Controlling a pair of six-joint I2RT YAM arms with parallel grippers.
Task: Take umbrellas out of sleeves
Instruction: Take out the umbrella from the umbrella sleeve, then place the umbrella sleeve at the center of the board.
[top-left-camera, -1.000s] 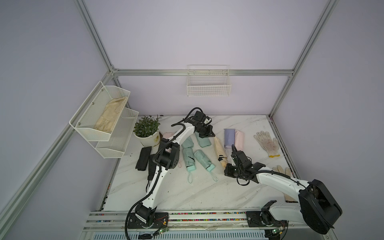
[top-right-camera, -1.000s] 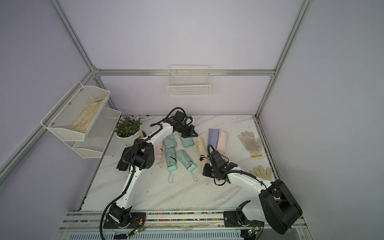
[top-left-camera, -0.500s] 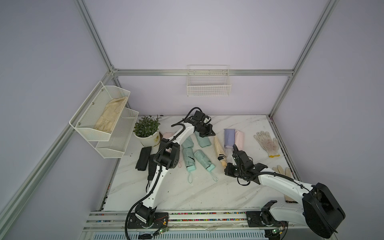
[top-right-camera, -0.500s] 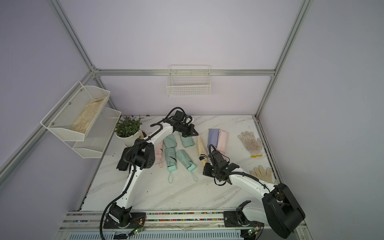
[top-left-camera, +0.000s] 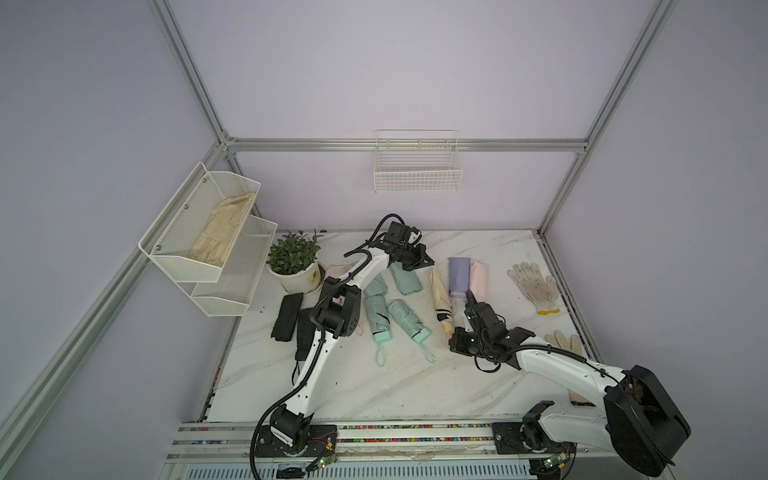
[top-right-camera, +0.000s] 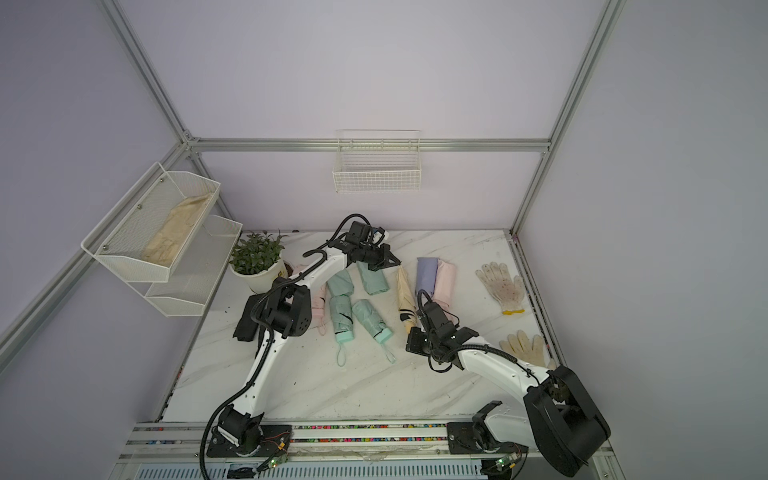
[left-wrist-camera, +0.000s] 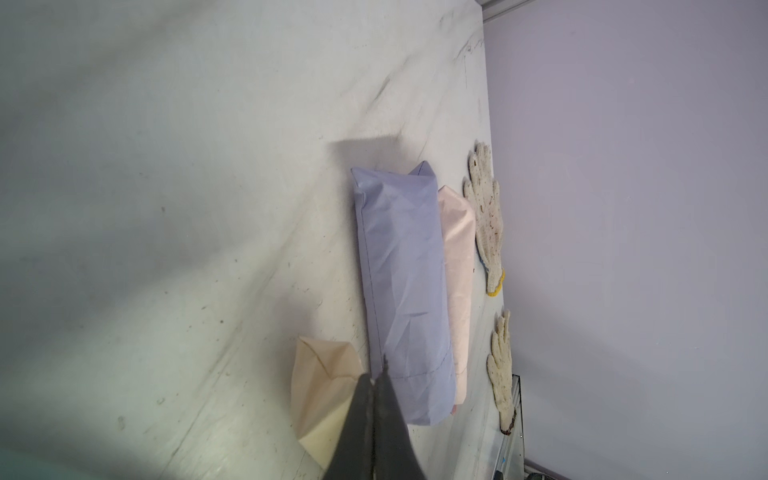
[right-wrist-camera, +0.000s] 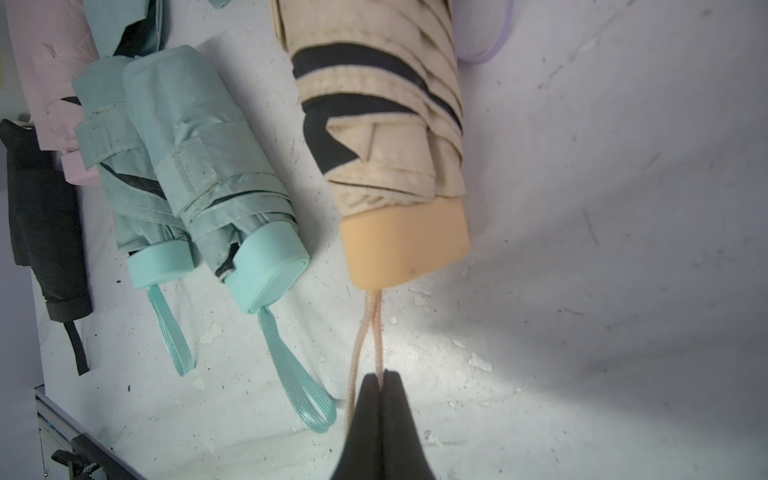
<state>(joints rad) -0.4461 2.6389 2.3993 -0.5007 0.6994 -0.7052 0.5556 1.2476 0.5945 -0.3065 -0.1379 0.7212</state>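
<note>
Extraction step: the yellow umbrella (right-wrist-camera: 382, 137) lies at the centre of the surface (top-left-camera: 365, 386), partly out of its sleeve (left-wrist-camera: 320, 386), with right fingers (right-wrist-camera: 365, 415) clamping its loop (right-wrist-camera: 377, 328) and left fingers (left-wrist-camera: 357, 415) closed at the sleeve's far end, hold unclear; next, draw the sleeve toward the back edge with the left, holding the loop still.

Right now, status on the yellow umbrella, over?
Right tool shut on wrist loop. Left tool shut at yellow sleeve, grip unclear. Yellow umbrella partly out. Lavender sleeve alongside.
</note>
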